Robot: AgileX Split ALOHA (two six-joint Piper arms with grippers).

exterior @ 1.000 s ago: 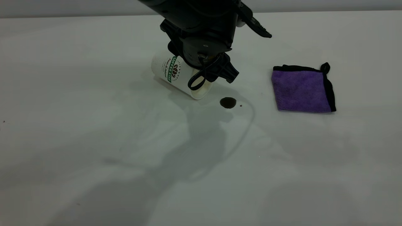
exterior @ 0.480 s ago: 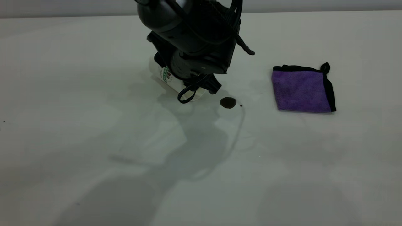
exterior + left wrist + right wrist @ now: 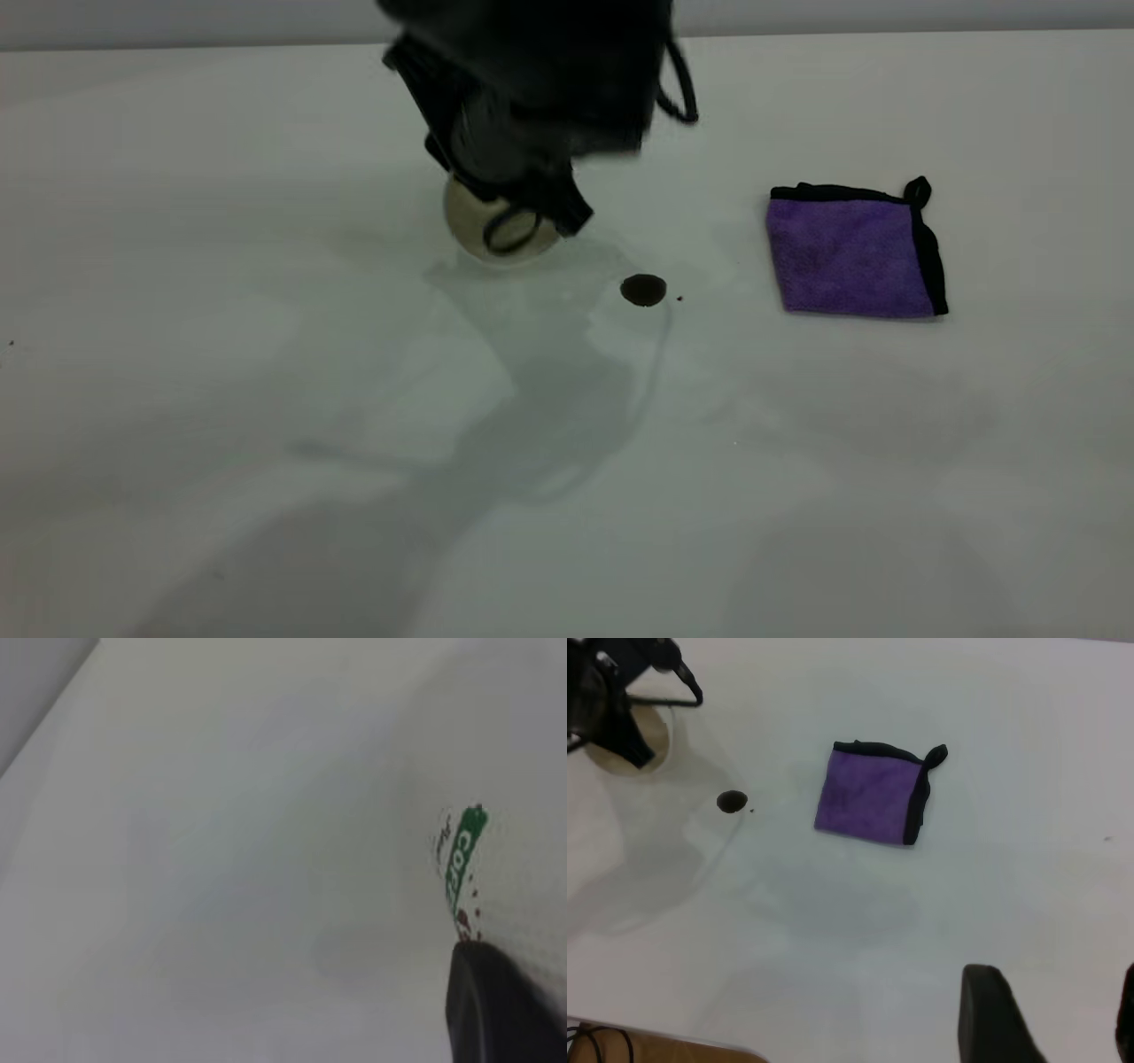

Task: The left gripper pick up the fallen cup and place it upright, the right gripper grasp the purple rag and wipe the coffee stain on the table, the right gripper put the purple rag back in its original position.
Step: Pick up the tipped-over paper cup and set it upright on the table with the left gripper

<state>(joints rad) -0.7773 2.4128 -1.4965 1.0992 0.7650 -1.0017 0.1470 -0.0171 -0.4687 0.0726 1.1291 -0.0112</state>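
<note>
A: Where is the white textured paper coffee cup with the green and brown logo (image 3: 500, 232)?

B: Toward the far middle of the large plain white tabletop (image 3: 266, 399), under the bulky black left gripper with its looping cable (image 3: 523, 199). From the outside camera its round cream opening faces the camera, so it is tilted rather than upright. In the left wrist view the cup's white wall with green lettering (image 3: 509, 868) sits right against a black finger (image 3: 492, 1005).

A: So the left gripper has it?

B: Its jaws look closed on the cup, one finger pressed against the wall; the other finger is hidden.

A: And the stain?

B: The small round dark brown blot (image 3: 643, 290) lies on the table just to the right of the cup, apart from it, with a tiny dark speck (image 3: 679, 299) beside it. The right wrist camera shows it too (image 3: 732, 801).

A: The rag?

B: The purple square cloth with black edging (image 3: 852, 252) lies flat, well to the right of the stain, untouched.

A: The right gripper?

B: The black right gripper (image 3: 1050, 1014) hangs above the table, away from the rag, its fingers partly open and holding nothing
</note>
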